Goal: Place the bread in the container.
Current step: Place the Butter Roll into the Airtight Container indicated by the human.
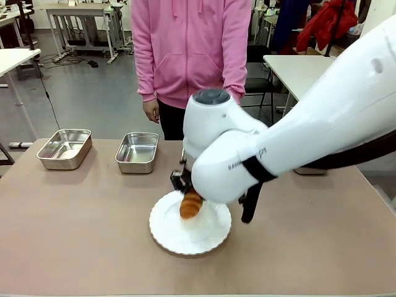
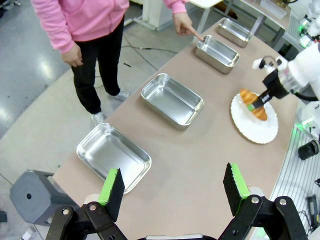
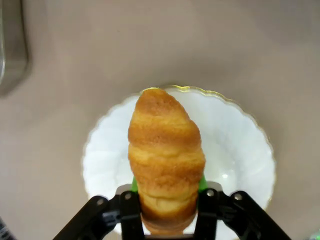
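Note:
My right gripper [image 3: 165, 202] is shut on the thick end of the bread [image 3: 165, 150], a golden-brown ridged roll. It holds the bread [image 1: 190, 204] over the white scalloped plate [image 1: 185, 241], tip angled down. Whether the tip touches the plate I cannot tell. Several shiny steel containers line the far edge, and a person's finger [image 2: 192, 32] points at the rim of one container [image 2: 217, 53]. From the left wrist view, the right gripper [image 2: 257, 102] and bread [image 2: 247, 95] sit over the plate [image 2: 255, 127]. My left gripper [image 2: 172, 187] hangs open and empty above the table's end.
Two more pans [image 2: 114, 156] [image 2: 172, 100] stand nearer my left gripper, and another [image 2: 234, 31] lies beyond the pointed one. In the front view, two pans [image 1: 64, 148] [image 1: 137, 152] show at back left. The person in a pink hoodie [image 1: 189, 43] stands at the far side.

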Robot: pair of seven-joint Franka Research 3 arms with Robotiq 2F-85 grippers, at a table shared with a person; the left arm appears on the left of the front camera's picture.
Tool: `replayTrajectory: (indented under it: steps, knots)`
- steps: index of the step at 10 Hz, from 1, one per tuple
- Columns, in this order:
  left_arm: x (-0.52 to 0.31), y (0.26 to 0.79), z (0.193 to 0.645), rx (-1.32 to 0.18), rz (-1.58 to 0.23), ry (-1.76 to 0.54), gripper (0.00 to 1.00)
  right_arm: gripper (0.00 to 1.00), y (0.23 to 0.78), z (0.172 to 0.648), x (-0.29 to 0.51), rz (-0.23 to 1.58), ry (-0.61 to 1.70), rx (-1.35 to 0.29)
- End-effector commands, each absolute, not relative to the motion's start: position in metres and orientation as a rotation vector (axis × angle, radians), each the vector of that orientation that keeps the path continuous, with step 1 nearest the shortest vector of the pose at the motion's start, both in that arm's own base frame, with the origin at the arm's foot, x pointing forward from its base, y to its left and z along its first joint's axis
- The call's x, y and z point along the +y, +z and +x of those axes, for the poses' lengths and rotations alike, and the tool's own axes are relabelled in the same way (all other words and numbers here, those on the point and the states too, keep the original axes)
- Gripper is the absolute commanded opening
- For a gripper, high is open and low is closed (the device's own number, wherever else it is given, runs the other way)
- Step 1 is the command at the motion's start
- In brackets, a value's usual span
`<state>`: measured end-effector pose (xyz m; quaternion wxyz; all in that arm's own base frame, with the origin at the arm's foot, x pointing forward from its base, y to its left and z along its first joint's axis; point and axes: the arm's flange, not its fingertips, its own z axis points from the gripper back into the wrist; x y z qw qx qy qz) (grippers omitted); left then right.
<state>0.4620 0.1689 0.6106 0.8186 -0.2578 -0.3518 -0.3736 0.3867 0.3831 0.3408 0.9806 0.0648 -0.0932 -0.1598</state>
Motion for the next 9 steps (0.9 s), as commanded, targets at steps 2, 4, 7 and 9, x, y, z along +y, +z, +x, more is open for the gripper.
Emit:
replayTrajectory:
  steps: [2, 4, 7, 9]
  knots:
    - [0.168, 0.612, 0.461, -0.758, -0.551, -0.809, 1.0, 0.44, 0.41, 0.436, 0.348, 0.177, -0.252, -0.2]
    - [0.168, 0.612, 0.461, -0.758, -0.551, -0.809, 1.0, 0.44, 0.443, 0.471, 0.323, 0.17, -0.169, -0.202]
    - [0.168, 0.612, 0.461, -0.758, -0.551, -0.809, 1.0, 0.44, 0.46, 0.531, 0.281, 0.189, -0.046, -0.163]
    - [0.168, 0.612, 0.461, -0.758, -0.551, -0.809, 1.0, 0.44, 0.453, 0.562, 0.259, 0.187, 0.011, -0.098]
